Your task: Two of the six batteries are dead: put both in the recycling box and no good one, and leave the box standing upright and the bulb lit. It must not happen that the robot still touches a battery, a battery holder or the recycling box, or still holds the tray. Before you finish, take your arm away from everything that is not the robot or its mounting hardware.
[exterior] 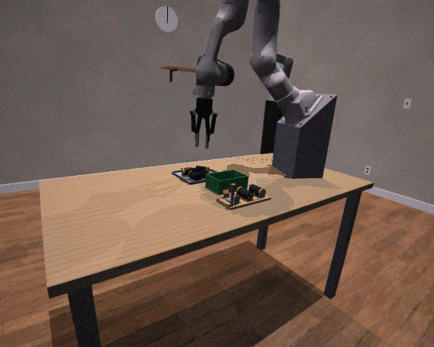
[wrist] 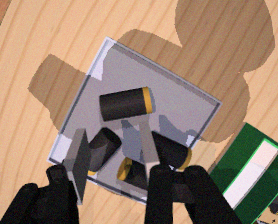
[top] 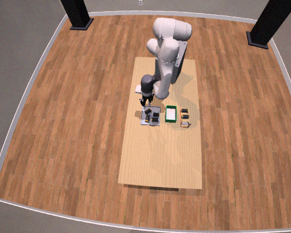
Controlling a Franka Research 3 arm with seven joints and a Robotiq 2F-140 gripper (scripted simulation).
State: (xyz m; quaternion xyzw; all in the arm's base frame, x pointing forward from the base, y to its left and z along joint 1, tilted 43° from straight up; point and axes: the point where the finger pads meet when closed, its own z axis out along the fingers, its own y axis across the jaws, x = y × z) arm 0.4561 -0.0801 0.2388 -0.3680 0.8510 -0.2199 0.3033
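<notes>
My gripper (top: 147, 105) (exterior: 201, 146) (wrist: 114, 139) is partly open and empty, high above the grey tray (wrist: 117, 65) near its robot-side edge. Four black batteries with yellow ends lie in the tray: one (top: 148, 111) (wrist: 124, 104) nearest the robot, one (top: 147, 118) (wrist: 105, 150) at an angle, and two side by side (top: 156, 114) (wrist: 171, 149) nearer the box, partly hidden by a finger in the wrist view. The green box (top: 166, 115) (exterior: 217, 185) (wrist: 234, 152) stands upright; the top view shows no battery in it. Two batteries (top: 185, 110) (exterior: 257, 190) lie on the orange-edged board (top: 180, 120). I cannot tell whether its bulb is lit.
The box stands between the tray and the board. A small post (exterior: 232, 191) rises at the board's end away from the robot base (exterior: 304, 147). The table (top: 161, 155) extends beyond all three.
</notes>
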